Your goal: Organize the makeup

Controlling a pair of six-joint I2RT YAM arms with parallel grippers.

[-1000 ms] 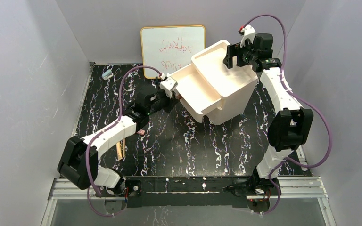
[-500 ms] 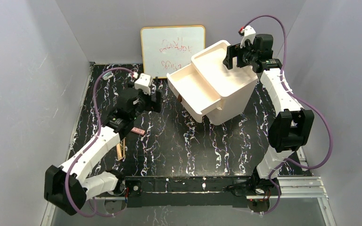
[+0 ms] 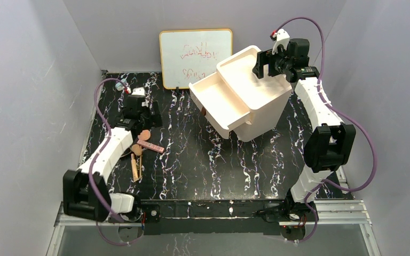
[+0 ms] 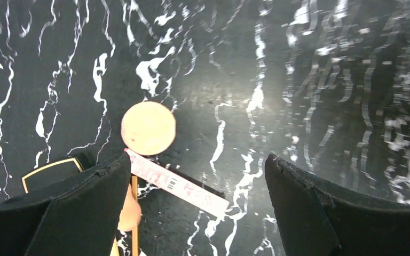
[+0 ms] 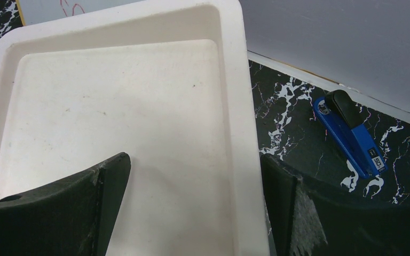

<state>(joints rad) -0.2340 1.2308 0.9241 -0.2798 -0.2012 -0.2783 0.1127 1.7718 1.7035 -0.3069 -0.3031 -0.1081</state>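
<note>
The makeup lies at the table's left: a round peach puff, a pink flat palette, a dark square compact with a gold edge, and tan wooden-handled brushes. The puff and palette also show from above. My left gripper hovers open just above them, holding nothing, and its left finger hides part of the palette and brush. My right gripper is open, straddling the right rim of the white organizer's top tray.
The white organizer stands at the back centre-right with its drawer pulled out toward the left. A whiteboard leans on the back wall. A blue stapler lies behind the organizer, and a small pale-blue object sits at the back left.
My left arm swung away from the open drawer, back and left over the makeup pile, and its jaws opened. The right arm has not moved.
</note>
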